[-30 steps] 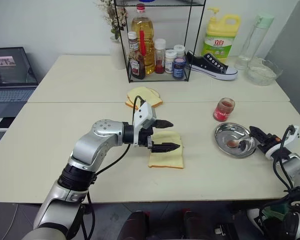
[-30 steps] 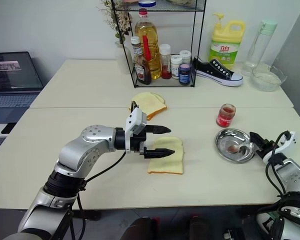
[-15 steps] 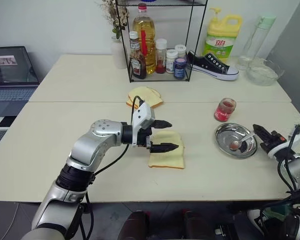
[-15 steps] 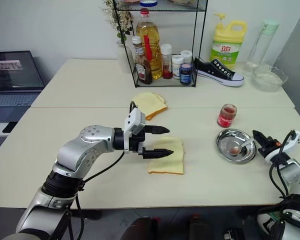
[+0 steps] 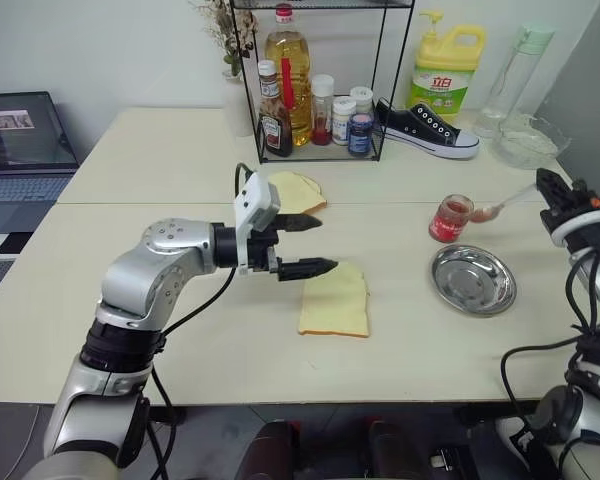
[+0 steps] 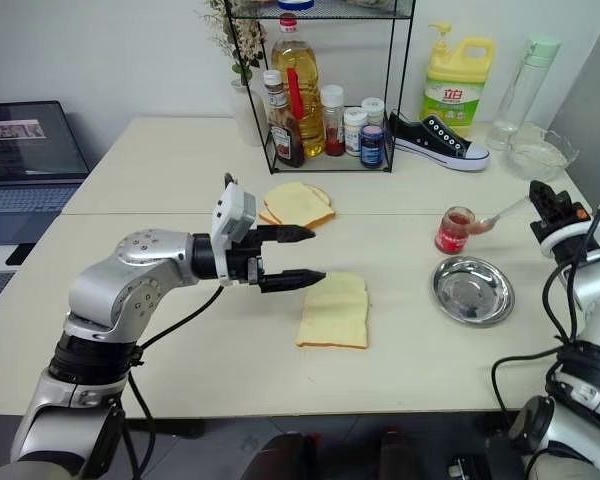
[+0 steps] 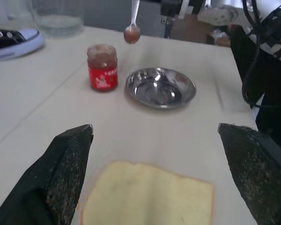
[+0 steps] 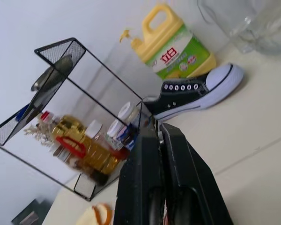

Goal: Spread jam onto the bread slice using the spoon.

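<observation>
Carrying the spoon to the jam jar: how you do this step well, largest item first.
Worktop [image 5: 180, 330]: pale and bare between jar and slice; route the spoon over that stretch once it is loaded.
Left end effector [image 5: 305, 245]: fingers spread wide, empty, hovering above the slice's left side; use it to steady the slice only if the bread slides.
Bread slice [image 5: 334, 300]: lies flat at mid-worktop, apart from the stack of slices [image 5: 290, 190] behind it.
Steel plate [image 5: 473, 280]: empty, right of the slice; pass above it.
Right end effector [image 5: 558, 190]: fingers together, clamped on the spoon handle, raised at the right edge.
Jam jar [image 5: 449, 218]: open, just behind the plate.
Spoon [image 5: 495, 208]: bowl reddish, poised just above and beside the jar; lower it into the jar.
</observation>
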`<act>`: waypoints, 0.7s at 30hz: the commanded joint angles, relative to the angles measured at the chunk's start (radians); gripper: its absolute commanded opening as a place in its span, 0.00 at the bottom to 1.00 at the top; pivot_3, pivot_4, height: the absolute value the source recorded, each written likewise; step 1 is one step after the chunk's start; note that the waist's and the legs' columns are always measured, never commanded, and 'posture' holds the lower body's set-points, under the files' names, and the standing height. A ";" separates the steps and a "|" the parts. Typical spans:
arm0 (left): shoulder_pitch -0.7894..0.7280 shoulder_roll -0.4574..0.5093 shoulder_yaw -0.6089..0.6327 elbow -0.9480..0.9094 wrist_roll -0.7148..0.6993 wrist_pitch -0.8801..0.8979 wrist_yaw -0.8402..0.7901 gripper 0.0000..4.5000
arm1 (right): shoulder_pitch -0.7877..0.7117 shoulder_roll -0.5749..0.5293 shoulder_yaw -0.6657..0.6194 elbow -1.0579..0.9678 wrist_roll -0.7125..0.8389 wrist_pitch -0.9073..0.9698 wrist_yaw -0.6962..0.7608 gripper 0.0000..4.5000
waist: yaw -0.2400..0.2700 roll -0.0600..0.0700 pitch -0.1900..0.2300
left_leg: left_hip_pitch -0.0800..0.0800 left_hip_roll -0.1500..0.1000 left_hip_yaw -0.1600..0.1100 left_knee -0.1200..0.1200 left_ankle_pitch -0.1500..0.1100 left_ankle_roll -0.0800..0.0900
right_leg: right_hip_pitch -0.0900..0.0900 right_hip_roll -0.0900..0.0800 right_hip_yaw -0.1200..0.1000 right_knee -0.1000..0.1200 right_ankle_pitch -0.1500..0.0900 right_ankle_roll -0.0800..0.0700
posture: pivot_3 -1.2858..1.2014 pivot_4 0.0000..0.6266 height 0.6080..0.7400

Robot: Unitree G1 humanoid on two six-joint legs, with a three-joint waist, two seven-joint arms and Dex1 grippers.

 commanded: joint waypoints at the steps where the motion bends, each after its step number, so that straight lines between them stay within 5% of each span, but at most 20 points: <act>1: -0.034 -0.017 0.002 -0.032 0.005 -0.015 0.019 1.00 | -0.086 -0.044 0.025 0.058 -0.059 -0.069 0.011 0.00 | -0.002 0.000 0.000 | 0.000 0.000 0.000 0.000 0.000 0.000 | 0.000 0.000 0.000 0.000 0.000 0.000 | 0.52 0.24 1.00; 21: -0.041 -0.034 0.005 -0.058 0.012 -0.014 0.066 1.00 | -0.235 -0.040 0.307 0.176 -0.400 -0.295 0.144 0.00 | -0.019 0.000 0.000 | -0.001 0.000 0.000 -0.001 0.000 0.000 | -0.002 0.000 0.000 0.001 0.000 0.000 | 0.52 0.24 1.00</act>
